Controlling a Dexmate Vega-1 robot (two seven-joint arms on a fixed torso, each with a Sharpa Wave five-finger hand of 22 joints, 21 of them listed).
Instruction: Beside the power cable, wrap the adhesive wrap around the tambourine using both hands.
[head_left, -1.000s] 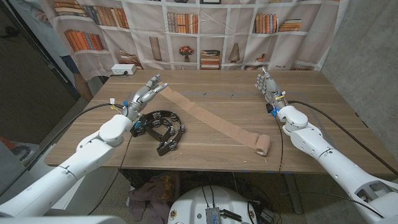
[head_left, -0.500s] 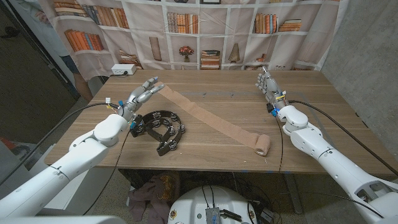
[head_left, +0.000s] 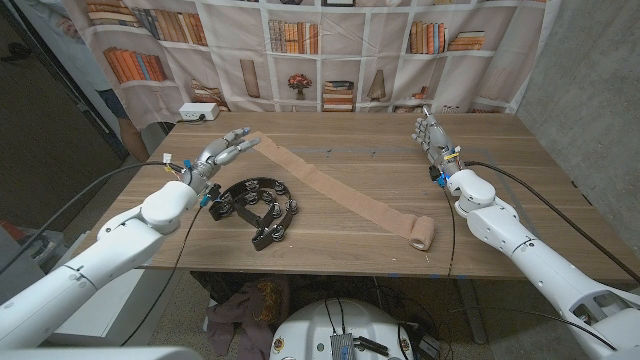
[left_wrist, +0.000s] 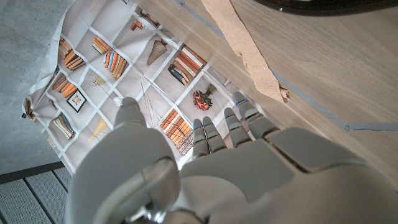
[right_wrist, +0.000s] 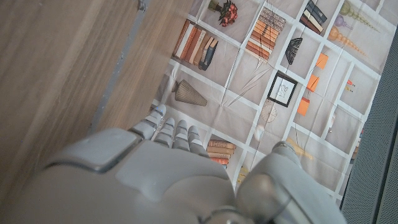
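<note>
A black half-moon tambourine lies on the wooden table at the front left. A tan strip of adhesive wrap runs unrolled from behind the tambourine to its roll at the front edge. My left hand hovers open behind the tambourine, its fingertips close to the strip's far end; they do not touch it. The left wrist view shows that hand with the wrap strip just beyond its fingers. My right hand stands open at the back right, far from the wrap, and holds nothing.
A white power strip sits at the table's back left corner. A bookshelf-print curtain hangs behind the table. Black cables run along both arms.
My left hand has drifted a little left and toward me, away from the strip's end, and the arm has swung outward. The right arm, tambourine and wrap have not moved.
</note>
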